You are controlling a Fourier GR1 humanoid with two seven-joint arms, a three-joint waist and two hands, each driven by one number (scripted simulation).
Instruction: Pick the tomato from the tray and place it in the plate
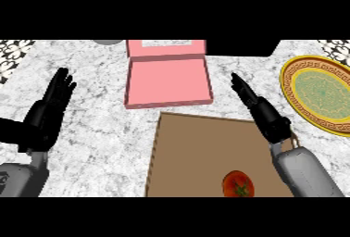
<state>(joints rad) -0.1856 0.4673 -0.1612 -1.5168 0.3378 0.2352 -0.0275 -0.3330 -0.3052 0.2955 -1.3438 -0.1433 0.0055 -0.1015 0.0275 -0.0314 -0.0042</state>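
**Right hand flat above the tray, tomato not grasped**

The right hand [266, 115] was stretched flat, its fingers straight and pressed together. It pointed far and slightly left above the far right corner of the brown tray [191, 148] and held nothing. The tomato [238, 183] lay on the near part of the tray, well apart from those fingers and just left of the grey forearm. It was round and red, with a small green star-shaped stalk on top. Right of the hand, the plate [286, 88] lay on the marbled worktop [103, 139], a yellow patterned rim round a green centre. Beyond the tray sat an open pink box [167, 81]. The left hand [42, 119] rested open at the left, fingers up.
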